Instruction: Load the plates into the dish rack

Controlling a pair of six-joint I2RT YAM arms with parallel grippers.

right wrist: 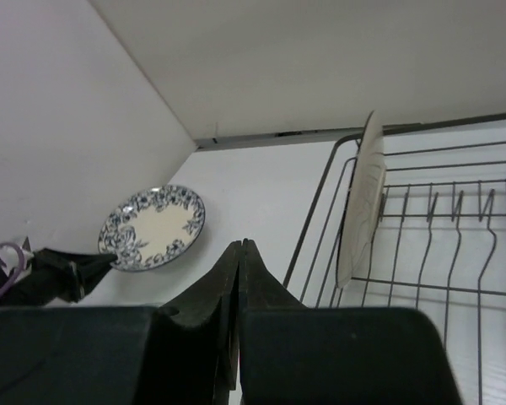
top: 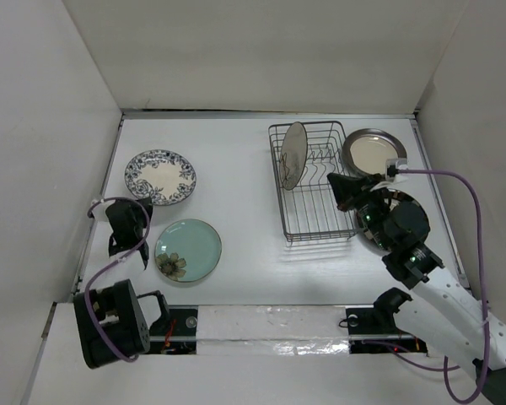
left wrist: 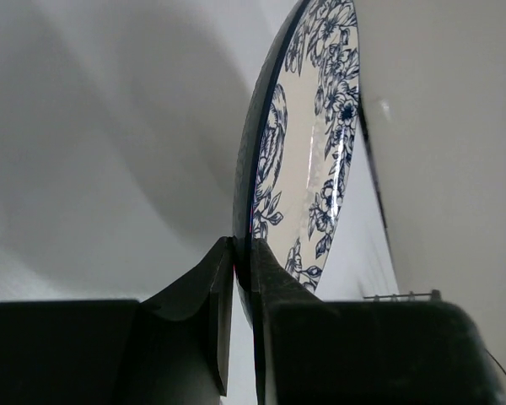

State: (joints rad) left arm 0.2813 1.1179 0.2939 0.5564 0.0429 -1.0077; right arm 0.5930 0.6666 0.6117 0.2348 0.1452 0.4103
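The black-and-white patterned plate (top: 160,175) is held up above the left of the table. My left gripper (top: 140,205) is shut on its near rim; in the left wrist view the fingers (left wrist: 274,278) pinch the plate's edge (left wrist: 308,160). The pale green plate with a flower (top: 188,249) lies just in front of it. The dish rack (top: 319,221) stands right of centre with the cream plate (top: 293,154) upright at its far left end. A beige dark-rimmed plate (top: 371,152) lies right of the rack. My right gripper (top: 335,182) is shut and empty over the rack's right side.
White walls enclose the table on the left, back and right. The right wrist view shows the patterned plate (right wrist: 154,226), the cream plate (right wrist: 358,202) and rack wires (right wrist: 422,221). A purple cable (top: 455,181) loops beside the right arm.
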